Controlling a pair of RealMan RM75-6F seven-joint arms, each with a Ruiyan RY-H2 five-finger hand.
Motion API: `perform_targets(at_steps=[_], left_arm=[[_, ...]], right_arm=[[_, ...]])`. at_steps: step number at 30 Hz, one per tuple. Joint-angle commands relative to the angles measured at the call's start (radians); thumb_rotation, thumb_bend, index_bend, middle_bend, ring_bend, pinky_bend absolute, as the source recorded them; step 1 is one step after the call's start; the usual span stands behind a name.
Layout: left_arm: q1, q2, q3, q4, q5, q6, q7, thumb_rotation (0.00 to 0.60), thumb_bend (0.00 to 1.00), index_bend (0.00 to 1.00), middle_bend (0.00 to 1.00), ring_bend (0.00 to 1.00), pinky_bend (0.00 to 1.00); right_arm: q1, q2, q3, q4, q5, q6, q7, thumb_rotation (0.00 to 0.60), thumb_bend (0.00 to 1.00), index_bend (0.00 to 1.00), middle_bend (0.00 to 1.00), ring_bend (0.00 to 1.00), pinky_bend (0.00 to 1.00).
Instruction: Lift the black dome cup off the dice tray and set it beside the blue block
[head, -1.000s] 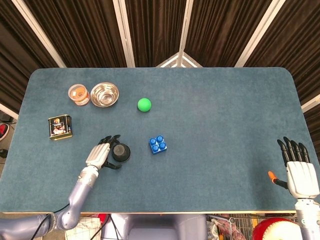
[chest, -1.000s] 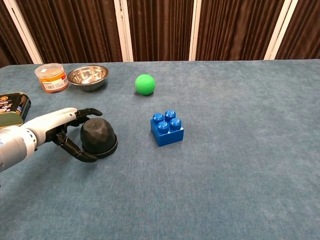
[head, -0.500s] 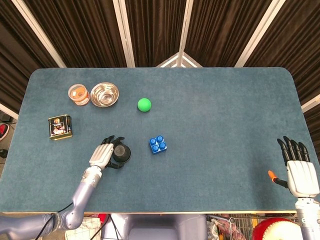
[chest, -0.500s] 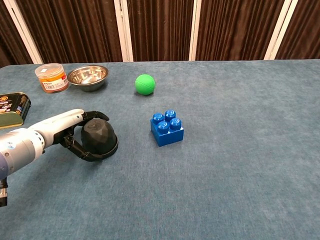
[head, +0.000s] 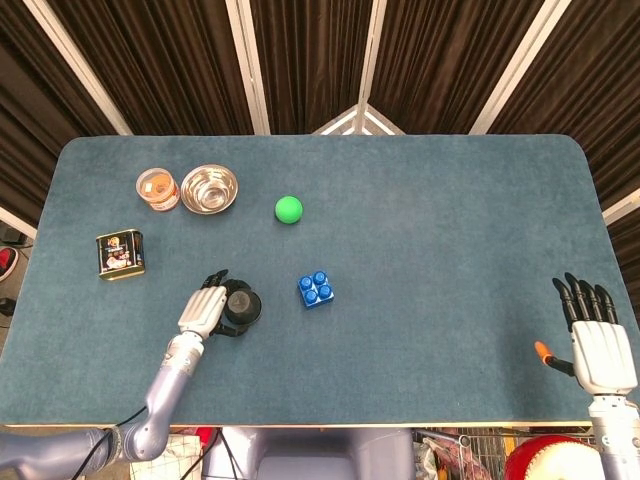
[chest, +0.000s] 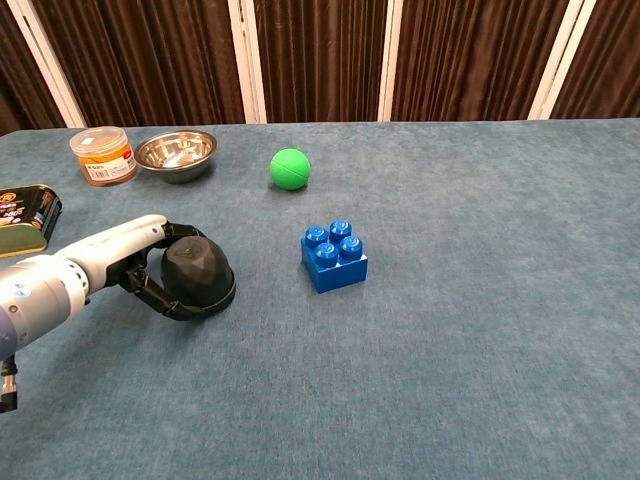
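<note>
The black dome cup (chest: 198, 275) is seen in the left-centre of the chest view, resting on its tray rim (chest: 215, 301) on the blue-grey table (chest: 480, 330). In the head view the same cup (head: 241, 304) is placed lower left of centre.

The left hand (chest: 135, 258) is wrapped around the cup from the frame-left side: dark fingers (chest: 180, 232) are curled over the top rear of the dome, and a lower finger is hooked along the front base. Contact with the dome is shown, so the cup is taken as gripped, still down on the table. In the head view the left hand (head: 205, 308) is pressed against the cup's left side.

The blue block (chest: 334, 256) is located to the frame-right of the cup, apart from it, with a strip of bare table between; in the head view the block (head: 316, 290) is up and right of the cup.

The right hand (head: 593, 335) is only seen in the head view, at the lower right edge, with fingers extended and spread and nothing held.

Further items: green ball (chest: 290, 168) top centre, steel bowl (chest: 176, 154) and orange-lidded tub (chest: 103, 155) upper left, tin can (chest: 25, 217) at the left edge.
</note>
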Motion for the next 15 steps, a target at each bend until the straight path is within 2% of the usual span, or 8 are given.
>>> perform_targets(at_steps=[1,9,15], left_arm=[[0.001,0.014,-0.004,-0.021,0.001,0.012,0.014,0.6,0.42,0.37,0.34,0.0,0.0],[0.009,0.07,-0.017,-0.102,0.007,0.04,0.025,0.6,0.42,0.37,0.34,0.0,0.0],[0.019,0.176,-0.039,-0.258,0.047,0.101,0.066,0.6,0.42,0.37,0.34,0.0,0.0]], right_arm=[[0.003,-0.001,0.002,-0.002,0.001,-0.003,-0.006,0.6,0.23,0.0,0.0,0.01,0.0],[0.007,-0.004,0.003,-0.011,0.003,-0.006,-0.017,0.6,0.24,0.0,0.0,0.01,0.0],[0.0,0.001,-0.002,-0.009,0.001,0.002,-0.006,0.6,0.24,0.0,0.0,0.01,0.0]])
